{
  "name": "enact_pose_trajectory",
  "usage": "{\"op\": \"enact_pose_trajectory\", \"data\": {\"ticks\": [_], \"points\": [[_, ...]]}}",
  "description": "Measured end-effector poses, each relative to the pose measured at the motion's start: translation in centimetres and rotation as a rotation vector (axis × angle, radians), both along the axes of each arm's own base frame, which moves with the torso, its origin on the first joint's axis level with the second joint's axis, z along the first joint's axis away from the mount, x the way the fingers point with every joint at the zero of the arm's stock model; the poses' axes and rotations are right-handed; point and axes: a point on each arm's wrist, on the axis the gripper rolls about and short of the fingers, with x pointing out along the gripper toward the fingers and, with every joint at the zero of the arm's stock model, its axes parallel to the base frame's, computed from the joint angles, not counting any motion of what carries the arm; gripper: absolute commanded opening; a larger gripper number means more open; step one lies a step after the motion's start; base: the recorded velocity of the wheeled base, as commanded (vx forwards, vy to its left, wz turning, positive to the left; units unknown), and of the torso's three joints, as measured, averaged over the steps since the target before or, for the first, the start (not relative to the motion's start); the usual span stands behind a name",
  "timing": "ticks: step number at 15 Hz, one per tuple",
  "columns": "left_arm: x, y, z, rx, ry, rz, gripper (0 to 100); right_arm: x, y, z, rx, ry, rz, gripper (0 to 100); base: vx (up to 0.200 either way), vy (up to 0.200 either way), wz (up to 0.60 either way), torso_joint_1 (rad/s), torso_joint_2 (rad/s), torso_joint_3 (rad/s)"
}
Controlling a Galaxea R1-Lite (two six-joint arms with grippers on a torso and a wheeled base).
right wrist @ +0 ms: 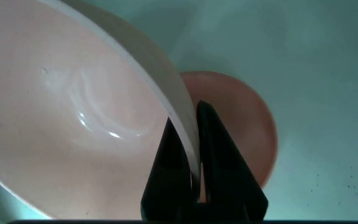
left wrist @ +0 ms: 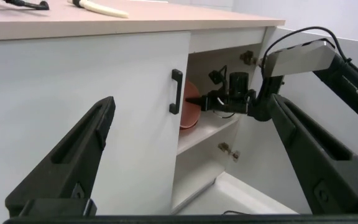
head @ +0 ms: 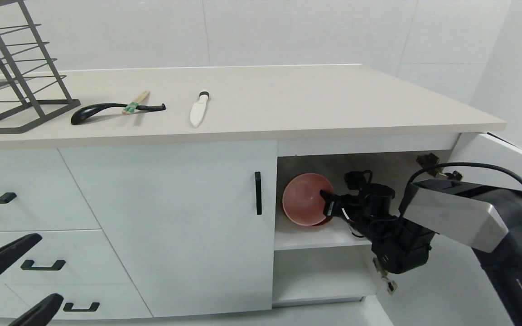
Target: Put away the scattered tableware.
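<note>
Centre right, the right gripper [head: 326, 202] pinches the rim of a glossy pink round bowl [head: 304, 199], likely light, stiff and slick; the rim seems its best hold.

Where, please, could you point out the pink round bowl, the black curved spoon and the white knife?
Pink round bowl [head: 304, 199]: head view, middle of its pink face.
Black curved spoon [head: 81, 116]: head view, its scoop end.
White knife [head: 196, 113]: head view, middle of its blade.
</note>
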Motion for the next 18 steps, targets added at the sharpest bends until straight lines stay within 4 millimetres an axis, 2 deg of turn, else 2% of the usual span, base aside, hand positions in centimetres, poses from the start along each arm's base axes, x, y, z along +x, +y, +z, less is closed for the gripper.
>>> {"op": "enact_pose_trajectory", "data": {"ticks": [4,10,11,16,18], "points": [[-0.7,0.2,-0.8,0.009,0.047,0.004,100,0.4,-0.5,-0.4,-0.014,0.018,-0.044,0,0.000,0.000,0.00,0.000,0.00,0.000],[-1.6,0.5,-0.7,-0.024,0.018,0.037,100,0.2,-0.5,-0.8,-0.028,0.039,-0.062,0,0.000,0.000,0.00,0.000,0.00,0.000],[-1.6,0.5,-0.7,-0.025,0.016,0.038,100,0.2,-0.6,-0.8,-0.029,0.039,-0.064,100,0.000,0.000,0.00,0.000,0.00,0.000],[-2.1,0.5,-0.8,-0.044,0.014,0.035,100,-0.3,-0.5,-1.3,-0.038,0.053,-0.057,100,0.000,0.000,0.00,0.000,0.00,0.000],[-2.1,0.6,-0.8,-0.045,0.010,0.034,100,-0.2,-0.4,-0.6,-0.015,-0.013,-0.056,100,0.000,0.000,0.00,0.000,0.00,0.000]]}}
